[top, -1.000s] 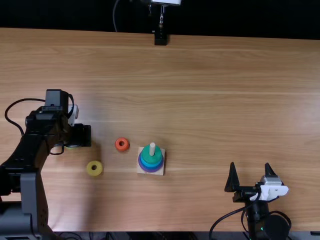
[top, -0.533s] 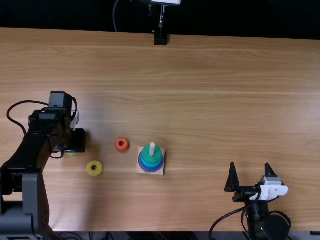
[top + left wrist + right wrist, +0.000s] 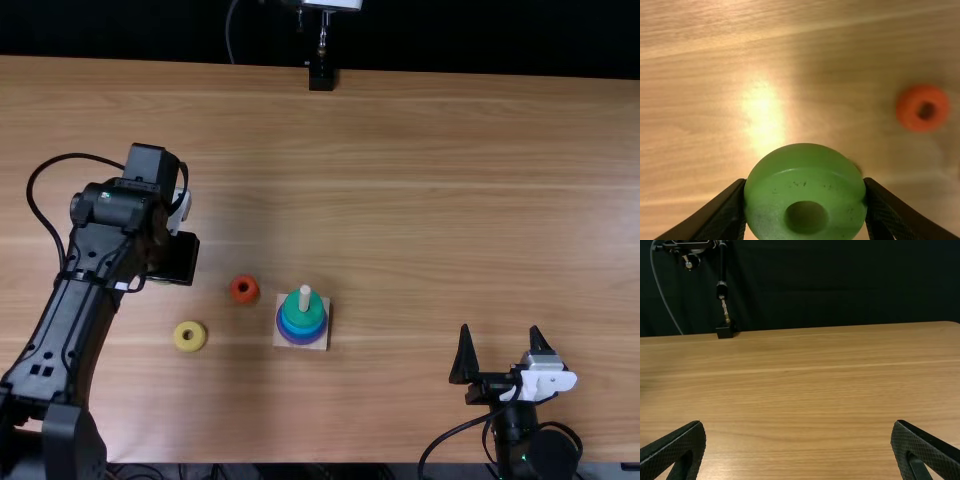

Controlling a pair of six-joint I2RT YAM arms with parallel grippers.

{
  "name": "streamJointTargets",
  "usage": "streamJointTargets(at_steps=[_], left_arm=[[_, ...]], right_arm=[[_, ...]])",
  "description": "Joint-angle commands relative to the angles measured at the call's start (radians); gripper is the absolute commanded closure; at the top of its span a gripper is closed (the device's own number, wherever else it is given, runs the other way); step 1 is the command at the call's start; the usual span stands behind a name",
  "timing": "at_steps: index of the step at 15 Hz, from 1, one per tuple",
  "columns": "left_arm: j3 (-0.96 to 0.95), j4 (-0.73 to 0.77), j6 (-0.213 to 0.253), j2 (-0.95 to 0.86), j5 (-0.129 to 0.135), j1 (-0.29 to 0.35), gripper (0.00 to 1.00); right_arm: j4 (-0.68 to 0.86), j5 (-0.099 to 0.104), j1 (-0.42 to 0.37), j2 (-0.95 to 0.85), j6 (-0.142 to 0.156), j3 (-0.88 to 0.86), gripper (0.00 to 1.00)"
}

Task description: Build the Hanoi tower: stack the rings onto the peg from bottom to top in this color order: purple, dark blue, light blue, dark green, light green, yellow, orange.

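My left jaws are pinching the green ring (image 3: 804, 188) across its outer rim, judged rigid, lightweight, slightly slippery; my right jaws are standing spread.

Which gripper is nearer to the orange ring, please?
The left: the left gripper is just left of the orange ring; the right gripper is far off to its right.

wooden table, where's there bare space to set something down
Free: the table from the tower base across to the right pincer, and from the base to the far edge. Crowded: around the yellow ring, orange ring and base, with the left pincer, shut on the light green ring, close by.
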Motion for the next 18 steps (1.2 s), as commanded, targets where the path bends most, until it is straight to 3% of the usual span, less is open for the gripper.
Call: streamJointTargets(at_steps=[1, 3, 13, 18], left_arm=[[0.062, -0.050, -0.004, -0.028, 0.012, -0.028, 1.00], [0.119, -0.124, -0.019, -0.040, 0.016, -0.088, 1.00], [0.360, -0.199, -0.247, -0.054, 0.014, -0.381, 1.00], [0.369, -0.201, -0.297, -0.047, 0.012, -0.462, 1.00]], right_arm=[[-0.005, -0.007, -0.004, -0.012, -0.004, -0.010, 0.00], [-0.005, -0.007, -0.004, -0.012, -0.004, -0.010, 0.00], [-0.005, -0.007, -0.004, -0.012, -0.004, -0.010, 0.00], [-0.005, -0.007, -0.004, -0.012, -0.004, -0.010, 0.00]])
